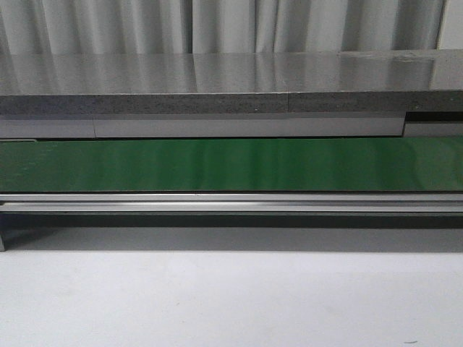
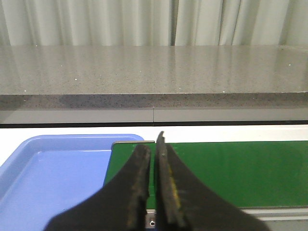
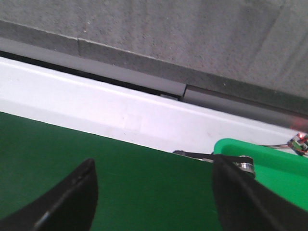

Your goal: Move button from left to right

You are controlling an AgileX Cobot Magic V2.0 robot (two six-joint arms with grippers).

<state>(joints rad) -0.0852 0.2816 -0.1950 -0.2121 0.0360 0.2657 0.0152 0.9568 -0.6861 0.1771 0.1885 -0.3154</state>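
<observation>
1. Looking forward over the white counter, we see a long green conveyor belt running across the view, with a grey speckled shelf above it and pale curtains behind.
2. We find no arm or fingers in the front view.
3. We cannot find the button in any of the three views, so we cannot say where it lies.
4. From the left wrist, we see the left gripper with its black fingers pressed nearly together, only a thin slit between them, and nothing held.
5. Those fingers hang over the end of the green belt, just beside a blue tray whose visible part holds nothing.
6. From the right wrist, we see the right gripper with its two black fingers spread wide apart, green belt showing between them and nothing gripped.
7. Near one of the right fingers we make out the corner of a bright green bin, and beyond its edge a small part with a red light, too small for us to identify.
</observation>
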